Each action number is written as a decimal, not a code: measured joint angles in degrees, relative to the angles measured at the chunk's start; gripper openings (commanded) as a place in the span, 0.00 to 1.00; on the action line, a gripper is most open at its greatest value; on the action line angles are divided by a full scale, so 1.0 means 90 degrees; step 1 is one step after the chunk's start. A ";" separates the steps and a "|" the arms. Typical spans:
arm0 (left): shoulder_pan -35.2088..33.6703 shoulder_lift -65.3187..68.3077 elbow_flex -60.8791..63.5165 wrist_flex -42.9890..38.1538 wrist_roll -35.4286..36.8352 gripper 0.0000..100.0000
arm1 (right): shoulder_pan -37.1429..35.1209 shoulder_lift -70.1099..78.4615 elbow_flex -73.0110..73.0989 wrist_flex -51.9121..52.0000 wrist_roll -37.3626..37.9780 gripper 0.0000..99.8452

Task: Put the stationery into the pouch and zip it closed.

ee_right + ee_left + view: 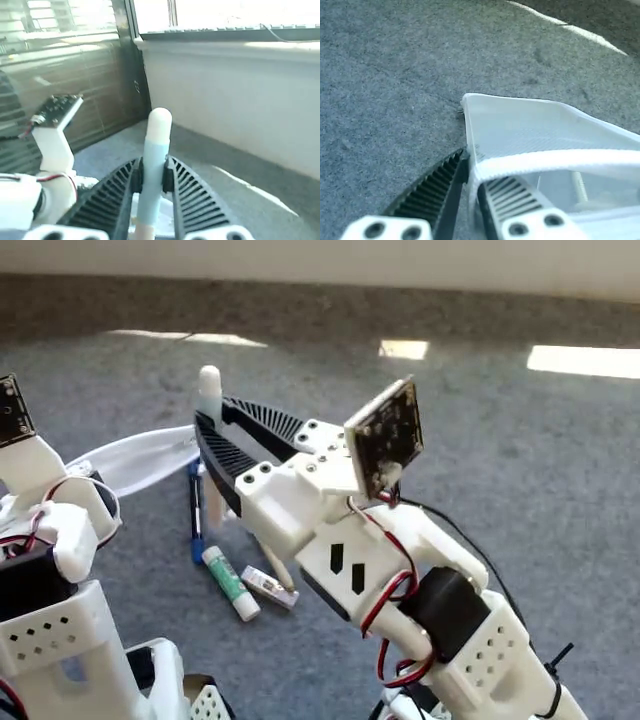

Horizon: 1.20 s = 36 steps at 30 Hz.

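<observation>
Right wrist view: right hand point(152, 169) clamps white-capped stick point(158, 127); left hand point(471, 172) pinches pouch point(530, 125).

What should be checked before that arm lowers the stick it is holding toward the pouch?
1. Right tool pinches the white-capped stick: ok, held upright between both fingers.
2. Left tool grips the pouch rim: ok, shut on it.
3. Pouch mouth open wide enough: cannot tell.
4. Stick lined up over the mouth: cannot tell.
5. All stationery off the carpet: not ok; the blue pen and green stick lie there.
</observation>
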 measured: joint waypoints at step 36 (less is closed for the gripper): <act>0.0029 0.0000 0.0000 -0.0117 0.0000 0.01 | -0.0449 0.2383 0.2999 -0.7297 0.1065 0.01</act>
